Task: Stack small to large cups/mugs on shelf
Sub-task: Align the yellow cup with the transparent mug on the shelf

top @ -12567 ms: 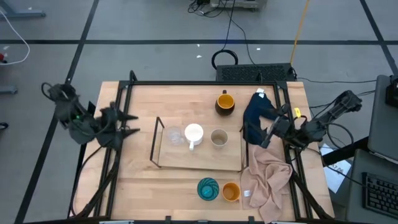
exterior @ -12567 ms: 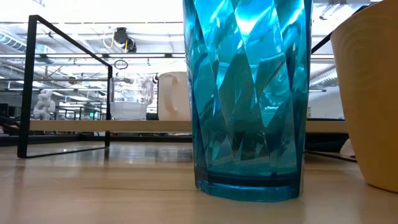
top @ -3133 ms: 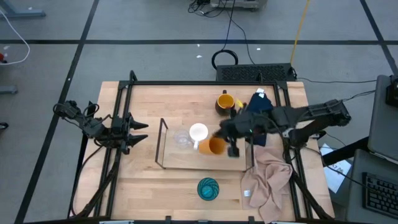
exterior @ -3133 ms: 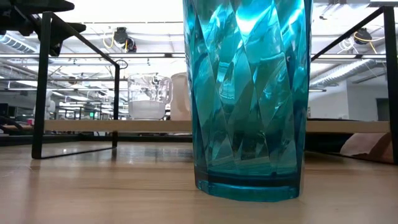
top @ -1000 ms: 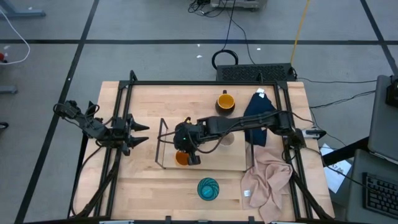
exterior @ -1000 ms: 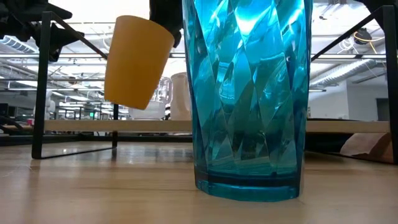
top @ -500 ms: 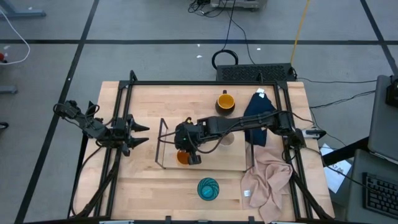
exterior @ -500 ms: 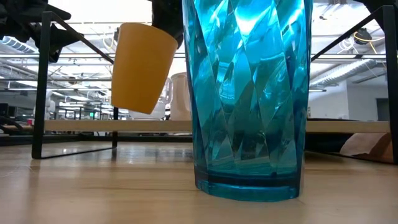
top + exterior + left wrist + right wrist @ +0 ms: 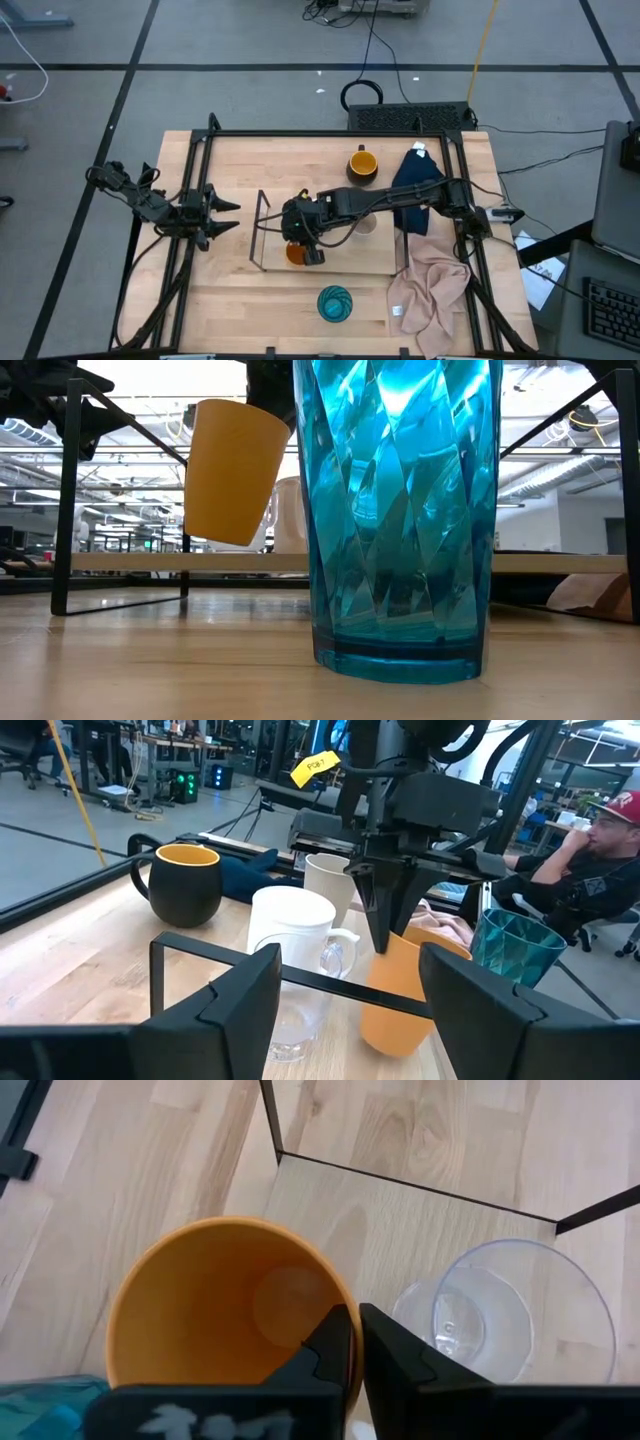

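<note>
Since a second ago the orange cup (image 9: 234, 472), pinched by the right gripper (image 9: 352, 1342), sits lower over the shelf's (image 9: 345, 263) front-left corner; left gripper (image 9: 222, 216) waits, fingers apart. The low view shows it tilted, off the board.

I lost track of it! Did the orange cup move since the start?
Yes. The orange cup left the table's front edge beside the teal cup; it's now over the shelf.

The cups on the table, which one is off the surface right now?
The small orange cup. The right gripper pinches its rim and holds it tilted in the air above the shelf; the others all stand on a surface.
</note>
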